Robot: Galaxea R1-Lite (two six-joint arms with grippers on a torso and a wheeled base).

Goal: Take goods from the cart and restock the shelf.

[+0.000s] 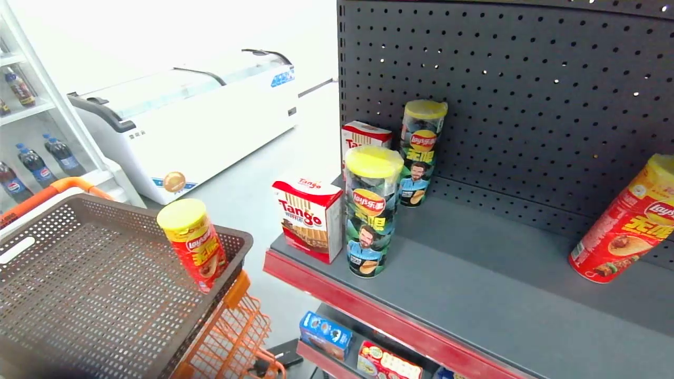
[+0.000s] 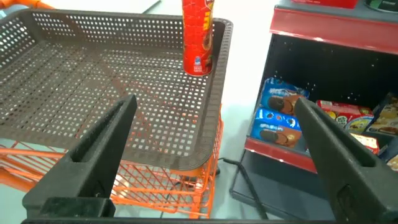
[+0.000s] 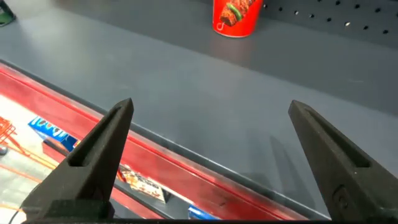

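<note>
A red chip can (image 1: pixel 194 242) with a yellow lid stands upright in the far right corner of the brown cart basket (image 1: pixel 79 295); the left wrist view shows the same can (image 2: pixel 198 37) in the basket (image 2: pixel 93 81). My left gripper (image 2: pixel 214 152) is open, hovering near the basket's edge, apart from the can. On the grey shelf (image 1: pixel 474 279) stand two dark chip cans (image 1: pixel 371 209) (image 1: pixel 420 151), two wafer boxes (image 1: pixel 307 218) (image 1: pixel 363 138), and a red can (image 1: pixel 629 223) at the right. My right gripper (image 3: pixel 208 158) is open above the shelf's front edge (image 3: pixel 186 93), with that red can (image 3: pixel 236 17) beyond it.
An orange cart frame (image 1: pixel 231 337) carries the basket. The lower shelf holds a blue cookie box (image 1: pixel 325 333) and other packs (image 1: pixel 387 363). A white chest freezer (image 1: pixel 189 121) and a drinks cooler (image 1: pixel 31 131) stand behind the cart. The shelf's middle is bare.
</note>
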